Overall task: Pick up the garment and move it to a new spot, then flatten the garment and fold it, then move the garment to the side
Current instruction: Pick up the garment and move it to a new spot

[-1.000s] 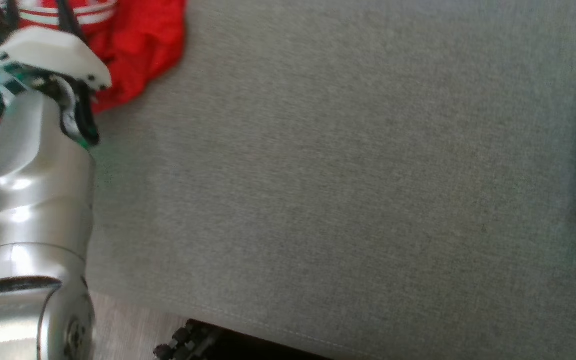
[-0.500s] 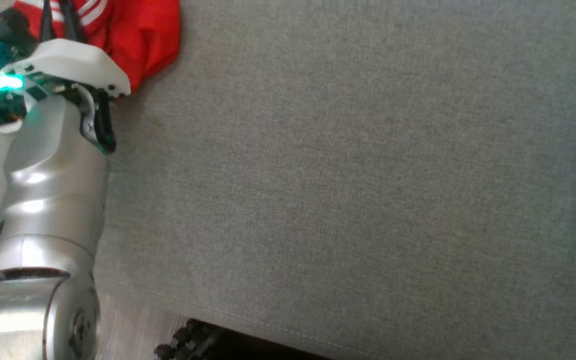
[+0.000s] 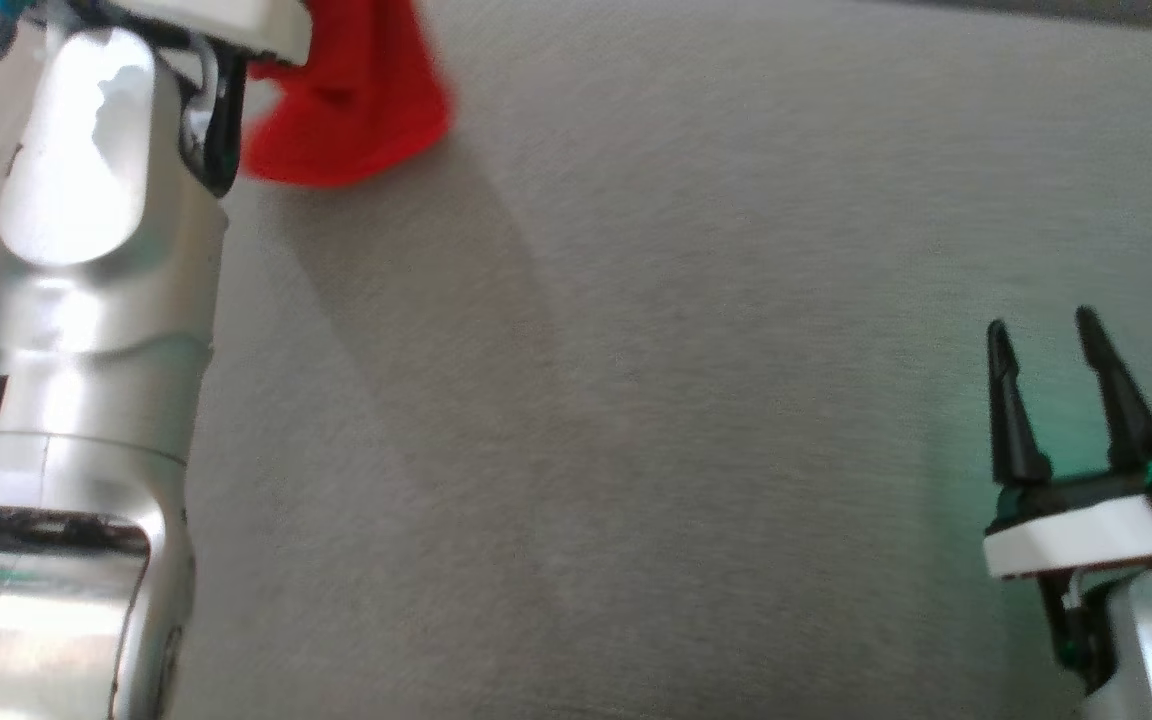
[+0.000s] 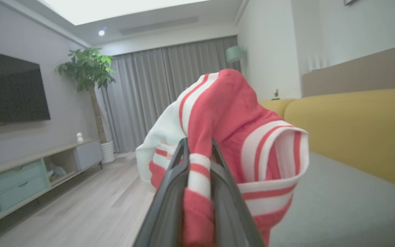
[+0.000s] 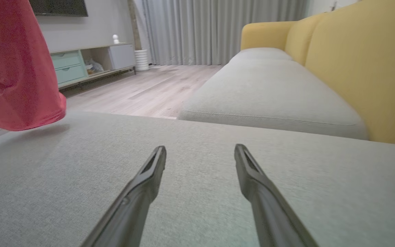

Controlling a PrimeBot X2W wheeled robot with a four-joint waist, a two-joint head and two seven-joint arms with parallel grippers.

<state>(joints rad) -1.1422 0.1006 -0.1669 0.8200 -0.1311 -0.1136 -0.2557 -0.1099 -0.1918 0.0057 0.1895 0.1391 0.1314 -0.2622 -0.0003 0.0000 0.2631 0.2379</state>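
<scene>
So, the soft red knit garment with white stripes (image 4: 238,113) hangs from the left gripper (image 4: 197,142), up over the far left corner of the flat grey fabric seat cushion (image 3: 686,400). The two dark fingers are pinched almost together on a striped band of the cloth. The rest bunches over the tips and droops.

The right gripper (image 3: 1036,325) sits low over the cushion's right side, fingers spread wide with nothing between them.

Handling-wise, I'd guess it's light, totally floppy and not fragile, and the knit looks grippy rather than slick. A single pinch like this just carries it as a lump. For flattening, I'd say grab two spots along a hem or the striped ribbing, which looks thicker and should hold better.

The left wrist view gives the grip itself and the white stripes. The head view just has a plain red flap (image 3: 346,110) next to the silver left arm (image 3: 86,300). The right wrist view adds the height: the bottom edge (image 5: 15,68) looks just clear of the cushion with a shadow under it, but I can't swear to that.
</scene>
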